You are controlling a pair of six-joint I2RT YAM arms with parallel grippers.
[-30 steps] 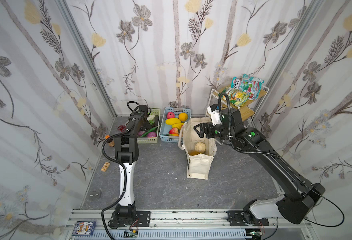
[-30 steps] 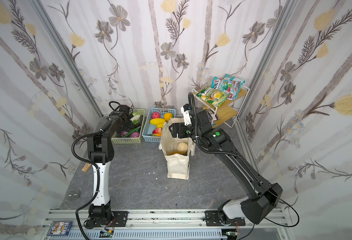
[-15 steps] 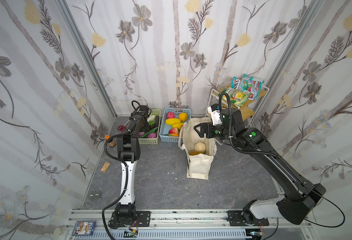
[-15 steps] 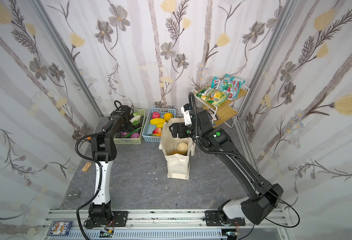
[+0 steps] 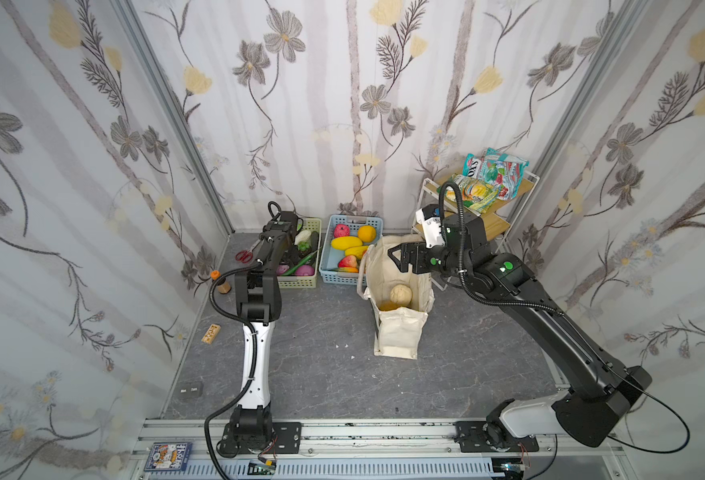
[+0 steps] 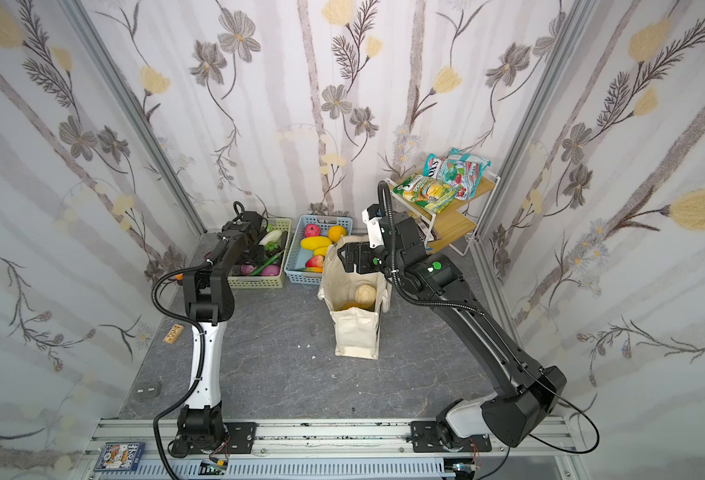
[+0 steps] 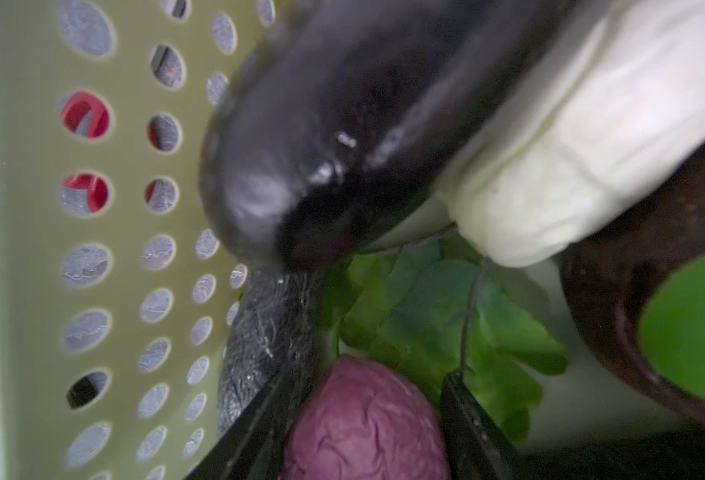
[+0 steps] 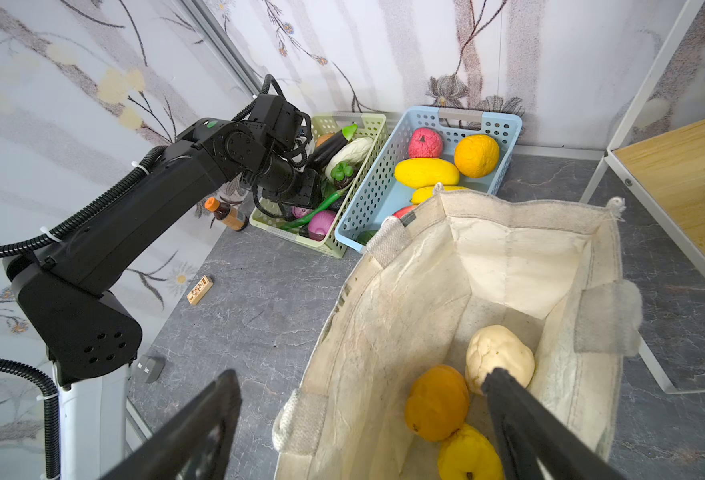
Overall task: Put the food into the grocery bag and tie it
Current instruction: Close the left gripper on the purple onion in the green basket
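Note:
The cream grocery bag (image 5: 398,332) stands open mid-floor; inside lie a cream fruit (image 8: 496,353), an orange one (image 8: 438,401) and a yellow one (image 8: 467,457). My right gripper (image 8: 361,415) hangs open over the bag's rim (image 5: 400,257), one finger outside the wall and one inside, holding nothing. My left gripper (image 7: 367,376) is down in the green basket (image 5: 300,282), its fingers pressed on both sides of a purple vegetable (image 7: 363,424). A dark eggplant (image 7: 321,145) and a white cabbage (image 7: 571,158) lie just beyond it. In both top views the arm hides these jaws.
A blue basket (image 5: 334,274) with yellow, orange and red fruit sits between the green basket and the bag. A wire rack (image 5: 504,224) with snack packets (image 5: 487,183) stands at the back right. Red scissors (image 5: 242,255), a small bottle (image 5: 222,282) and a wooden block (image 5: 210,333) lie by the left wall.
My left arm has reached deeper into the green basket and its jaws have narrowed around the purple vegetable. The right arm and the bag have stayed put.

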